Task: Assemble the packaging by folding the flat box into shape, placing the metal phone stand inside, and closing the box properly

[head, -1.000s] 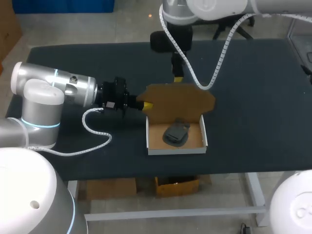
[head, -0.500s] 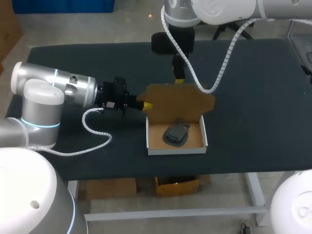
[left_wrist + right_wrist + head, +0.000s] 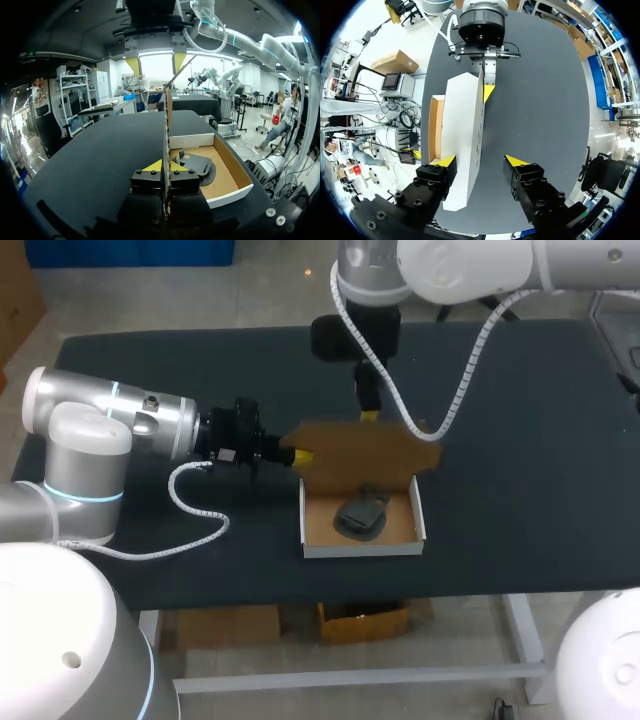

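Observation:
The cardboard box tray [image 3: 312,546] lies near the table's front edge with the dark metal phone stand [image 3: 360,513] inside. Its brown lid [image 3: 365,448] stands tilted up from the back wall. My left gripper [image 3: 300,455] is shut on the lid's left edge; in the left wrist view the lid's edge [image 3: 167,125] runs up between the yellow tips of the left gripper [image 3: 166,167], with the stand [image 3: 197,165] beside it. My right gripper [image 3: 480,161] is open over the lid's far edge. The lid's white face [image 3: 465,125] lies against one finger, clear of the other.
The dark table [image 3: 520,440] stretches wide to the right and behind the box. My right arm's coiled cable [image 3: 455,360] hangs over the table's back half. My left arm's cable [image 3: 195,510] loops on the table to the left.
My right gripper has moved toward the box and its fingers have spread wider. The lid has kept its tilt. The left gripper has kept its hold and place.

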`<state>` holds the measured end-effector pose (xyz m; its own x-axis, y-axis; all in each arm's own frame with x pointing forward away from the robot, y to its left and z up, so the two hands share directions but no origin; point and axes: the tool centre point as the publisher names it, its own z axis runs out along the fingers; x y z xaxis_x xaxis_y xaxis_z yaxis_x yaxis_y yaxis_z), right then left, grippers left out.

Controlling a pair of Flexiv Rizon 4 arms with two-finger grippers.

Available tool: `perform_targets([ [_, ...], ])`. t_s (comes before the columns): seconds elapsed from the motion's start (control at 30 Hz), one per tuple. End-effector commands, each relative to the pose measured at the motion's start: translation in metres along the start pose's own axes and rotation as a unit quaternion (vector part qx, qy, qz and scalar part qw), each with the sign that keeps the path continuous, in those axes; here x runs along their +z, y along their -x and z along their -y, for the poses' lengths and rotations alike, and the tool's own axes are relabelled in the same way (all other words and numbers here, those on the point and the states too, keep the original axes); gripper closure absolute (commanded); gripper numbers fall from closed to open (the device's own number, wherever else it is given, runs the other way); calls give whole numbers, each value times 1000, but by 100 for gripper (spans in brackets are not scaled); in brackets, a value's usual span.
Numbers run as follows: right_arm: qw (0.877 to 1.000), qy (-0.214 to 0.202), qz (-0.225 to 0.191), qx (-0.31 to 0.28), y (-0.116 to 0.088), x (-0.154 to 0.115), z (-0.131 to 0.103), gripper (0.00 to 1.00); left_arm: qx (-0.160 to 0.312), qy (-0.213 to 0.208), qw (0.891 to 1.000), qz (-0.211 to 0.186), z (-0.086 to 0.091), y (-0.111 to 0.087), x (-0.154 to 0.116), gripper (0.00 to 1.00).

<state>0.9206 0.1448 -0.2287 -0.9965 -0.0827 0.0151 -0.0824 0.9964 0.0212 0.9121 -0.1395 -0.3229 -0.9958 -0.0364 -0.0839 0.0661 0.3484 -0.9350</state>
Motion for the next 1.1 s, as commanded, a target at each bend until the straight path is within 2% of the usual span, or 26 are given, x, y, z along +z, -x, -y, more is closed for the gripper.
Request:
perform_targets([
  [0.03,1000,-1,3,0,-4,1,0,40,1,-2,1000,1,-1,-1,0,100],
  [0.67,1000,-4,-5,0,-8,13,-1,32,1,-2,1000,1,-1,-1,0,100],
  [1.1,1000,-8,-14,-1,-6,21,-4,34,1,-2,1000,1,-1,-1,0,100],
])
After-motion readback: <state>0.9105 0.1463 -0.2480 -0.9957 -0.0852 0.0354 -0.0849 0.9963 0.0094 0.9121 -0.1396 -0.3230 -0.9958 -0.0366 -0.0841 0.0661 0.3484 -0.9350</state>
